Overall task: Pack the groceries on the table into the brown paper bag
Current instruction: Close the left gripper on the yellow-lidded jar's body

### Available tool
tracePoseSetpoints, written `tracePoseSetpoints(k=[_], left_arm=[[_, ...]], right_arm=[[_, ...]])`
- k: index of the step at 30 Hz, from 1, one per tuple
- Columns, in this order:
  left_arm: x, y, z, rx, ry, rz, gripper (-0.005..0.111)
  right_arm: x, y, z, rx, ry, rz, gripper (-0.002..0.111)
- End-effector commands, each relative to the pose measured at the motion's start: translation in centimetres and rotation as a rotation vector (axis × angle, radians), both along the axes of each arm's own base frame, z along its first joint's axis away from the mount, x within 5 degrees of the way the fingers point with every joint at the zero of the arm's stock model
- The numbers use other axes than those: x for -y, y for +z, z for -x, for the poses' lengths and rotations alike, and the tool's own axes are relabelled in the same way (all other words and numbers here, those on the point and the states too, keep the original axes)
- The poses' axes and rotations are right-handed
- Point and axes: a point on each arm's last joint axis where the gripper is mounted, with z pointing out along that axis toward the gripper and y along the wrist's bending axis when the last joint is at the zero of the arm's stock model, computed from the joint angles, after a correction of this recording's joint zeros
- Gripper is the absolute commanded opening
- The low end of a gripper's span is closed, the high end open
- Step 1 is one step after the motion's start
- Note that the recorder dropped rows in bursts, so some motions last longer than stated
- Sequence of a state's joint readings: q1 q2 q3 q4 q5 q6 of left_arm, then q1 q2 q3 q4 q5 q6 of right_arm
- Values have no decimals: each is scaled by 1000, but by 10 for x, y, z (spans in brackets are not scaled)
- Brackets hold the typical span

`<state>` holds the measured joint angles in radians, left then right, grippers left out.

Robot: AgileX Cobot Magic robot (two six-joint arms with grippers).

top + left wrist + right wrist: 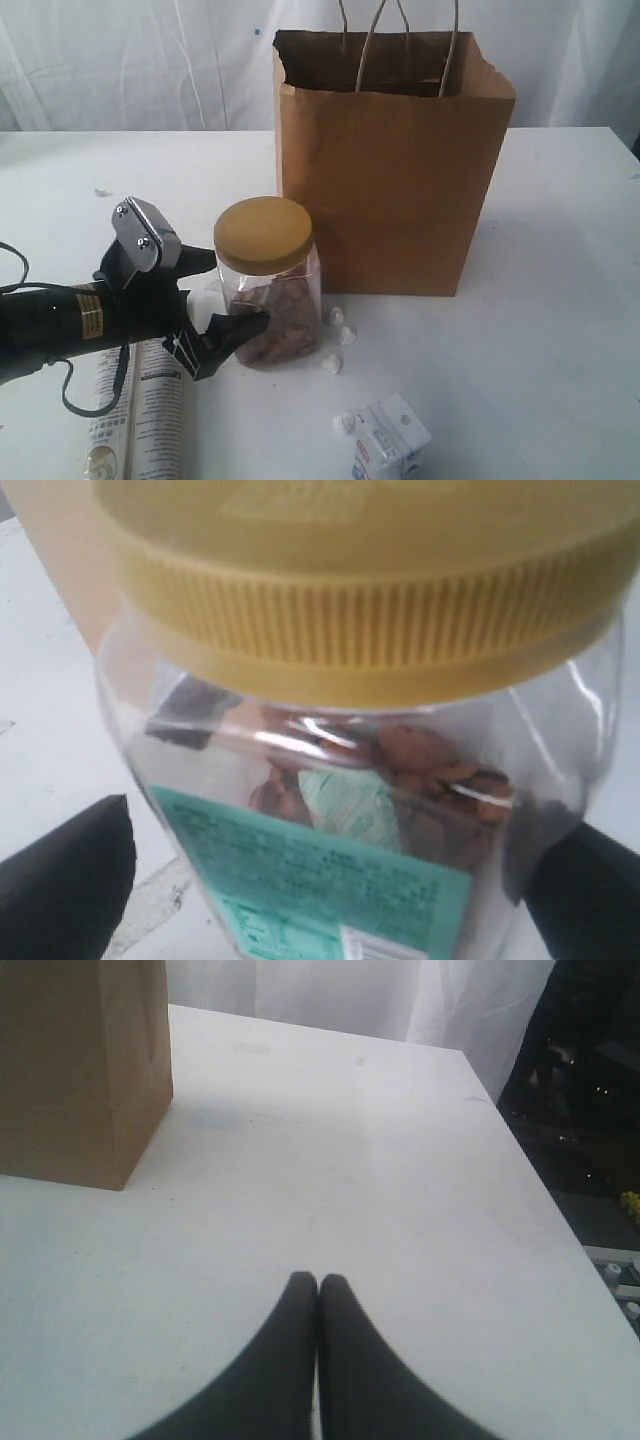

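Left tool (238,290): spread wide, straddling yellow-lidded clear jar (263,235) on bench (560,300). Right tool (318,1290): clenched, empty, above bench.

Yellow-lidded clear jar (268,290) upright near open brown paper bag (395,170); small white carton (390,440), long printed packet (140,420) flat on table (560,300).

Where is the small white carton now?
Exterior view: the small white carton lies on the table near the bottom edge, right of centre, in front of the brown paper bag.
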<state>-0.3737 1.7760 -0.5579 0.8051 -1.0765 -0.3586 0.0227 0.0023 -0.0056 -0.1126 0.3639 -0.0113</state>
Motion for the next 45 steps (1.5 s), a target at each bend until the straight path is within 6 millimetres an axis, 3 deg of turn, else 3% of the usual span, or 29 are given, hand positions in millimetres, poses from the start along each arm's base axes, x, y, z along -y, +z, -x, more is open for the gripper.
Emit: tracePoseSetpoints(k=[1,7,15,21,37,45], left_arm=[[0,-4,1,109,-70,-140,105],[-1,3,-14,175,-83,-205,105],[20,5,-35,85,-289,-215,105],[30,17,-31,59,-438,-146,105],[28,13,-29,58,-451,-190,105],[30,8,-32,169,-480,-199,105]], right_arm=[[0,-1,0,10,1,0,0],[0,-1,0,10,1,0,0],[0,-1,0,10,-7,-30,0],[0,-1,0,10,-7,-30,0],[0,-1,0,10,-7,-30,0],[0,-1,0,10,-7,-30,0]])
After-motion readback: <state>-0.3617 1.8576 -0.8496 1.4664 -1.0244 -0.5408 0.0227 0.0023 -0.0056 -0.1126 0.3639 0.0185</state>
